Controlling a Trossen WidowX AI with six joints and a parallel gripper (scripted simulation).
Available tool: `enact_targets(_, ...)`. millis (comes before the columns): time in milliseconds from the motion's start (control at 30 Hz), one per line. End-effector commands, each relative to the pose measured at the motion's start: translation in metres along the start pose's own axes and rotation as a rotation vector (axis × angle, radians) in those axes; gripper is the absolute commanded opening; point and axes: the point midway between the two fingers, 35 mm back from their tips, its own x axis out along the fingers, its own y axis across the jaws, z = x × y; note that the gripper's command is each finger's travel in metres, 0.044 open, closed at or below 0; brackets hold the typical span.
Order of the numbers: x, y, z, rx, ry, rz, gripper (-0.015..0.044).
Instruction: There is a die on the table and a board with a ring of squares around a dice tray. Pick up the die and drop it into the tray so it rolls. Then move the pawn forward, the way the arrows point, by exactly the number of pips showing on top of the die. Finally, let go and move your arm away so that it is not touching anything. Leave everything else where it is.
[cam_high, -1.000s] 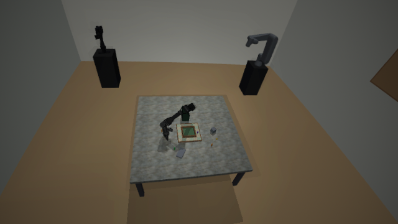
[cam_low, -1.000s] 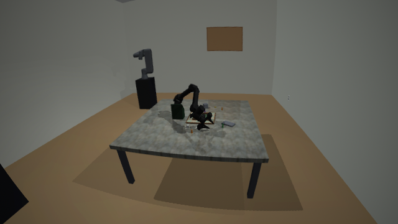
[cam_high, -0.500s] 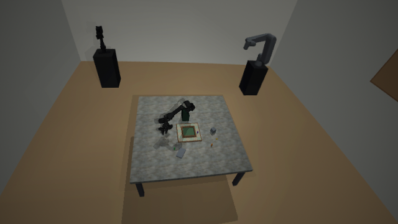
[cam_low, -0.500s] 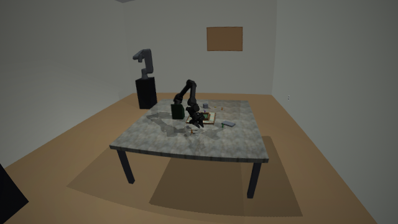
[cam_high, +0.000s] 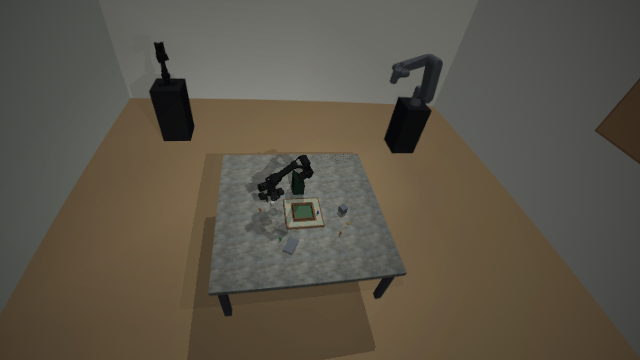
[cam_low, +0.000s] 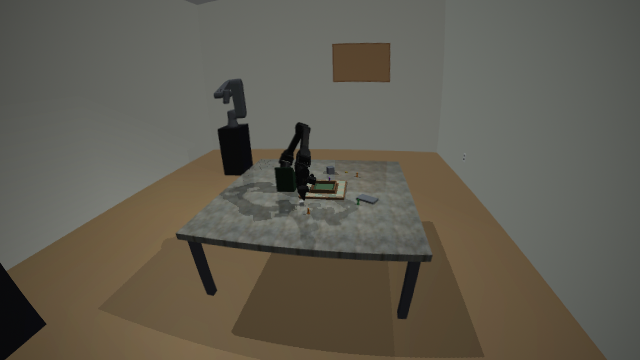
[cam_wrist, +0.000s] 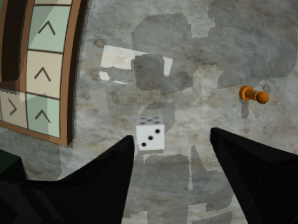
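Observation:
The white die (cam_high: 272, 202) (cam_low: 301, 202) (cam_wrist: 150, 136) lies on the table beside the board. In the wrist view a face with three pips is turned to the camera. My gripper (cam_wrist: 172, 137) is partly open and empty above the table; the die shows between the fingertips, nearer the left one. The board (cam_high: 320, 223) (cam_low: 344, 190) (cam_wrist: 42, 75) has arrowed squares around the brown-walled, green-floored tray (cam_high: 304, 220). A small purple-blue pawn (cam_high: 317, 212) (cam_low: 329, 179) stands on the ring, on the side away from the die.
An orange pawn (cam_high: 260, 210) (cam_low: 308, 211) (cam_wrist: 254, 95) is near the die. A green pawn (cam_high: 280, 239) (cam_low: 358, 201) is beside a grey slab (cam_high: 291, 245) (cam_low: 367, 199). Beyond the board are a grey cube (cam_high: 342, 209), another orange piece (cam_high: 340, 233) and a yellow piece (cam_high: 348, 223). A dark green block (cam_high: 298, 184) (cam_low: 285, 179) is by the arm.

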Motion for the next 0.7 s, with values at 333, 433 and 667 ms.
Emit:
enact_targets(333,0.009,0.016,-0.011,0.062,0.052,0.047,0.0275)
enact_targets(433,0.009,0.016,-0.011,0.062,0.052,0.047,0.0275)
enact_targets(667,0.02,0.016,-0.011,0.062,0.052,0.047,0.0275)
